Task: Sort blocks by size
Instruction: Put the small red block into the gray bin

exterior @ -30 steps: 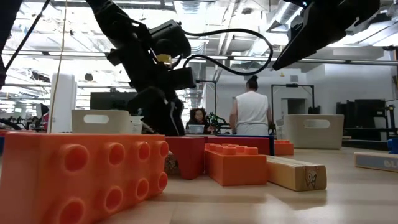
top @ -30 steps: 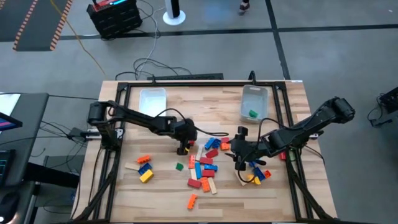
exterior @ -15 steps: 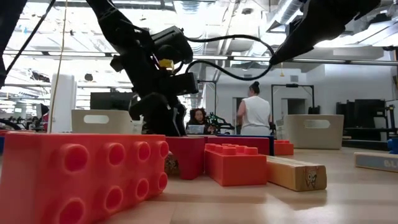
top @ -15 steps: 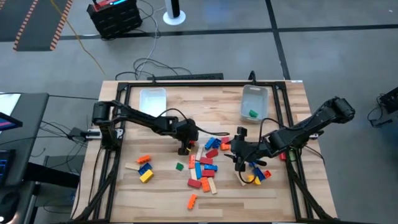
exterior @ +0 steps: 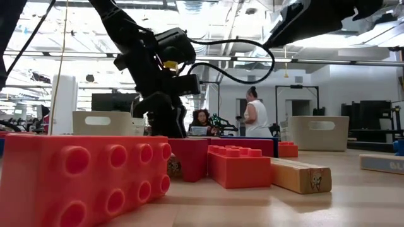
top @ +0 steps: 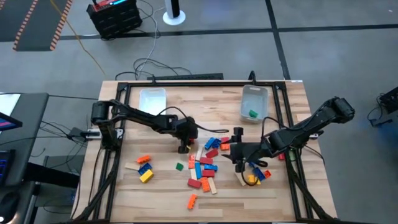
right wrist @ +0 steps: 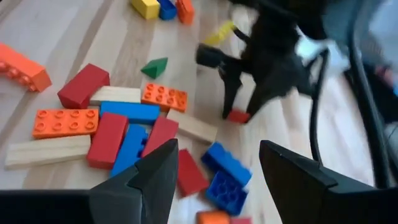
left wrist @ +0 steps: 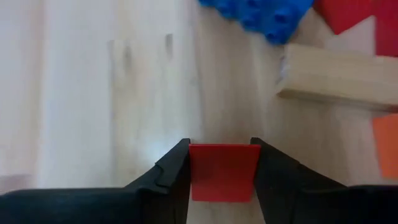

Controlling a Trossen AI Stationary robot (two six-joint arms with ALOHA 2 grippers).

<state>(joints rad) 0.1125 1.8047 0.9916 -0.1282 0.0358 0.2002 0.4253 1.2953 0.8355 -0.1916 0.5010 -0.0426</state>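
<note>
One small red block (left wrist: 224,171) is sitting between the left gripper (top: 183,148) jaws, which are clamping it on the bench (top: 161,186) left of the pile. Next, presumably, passing it to the right gripper. Right gripper (top: 239,163) is hovering, jaws spread.

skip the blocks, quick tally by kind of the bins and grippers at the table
clear bins: 2 (left bin, right bin)
grippers: 2 (left gripper, right gripper)
total: 4

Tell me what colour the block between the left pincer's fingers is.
Red; the block shows best in the left wrist view.
</note>
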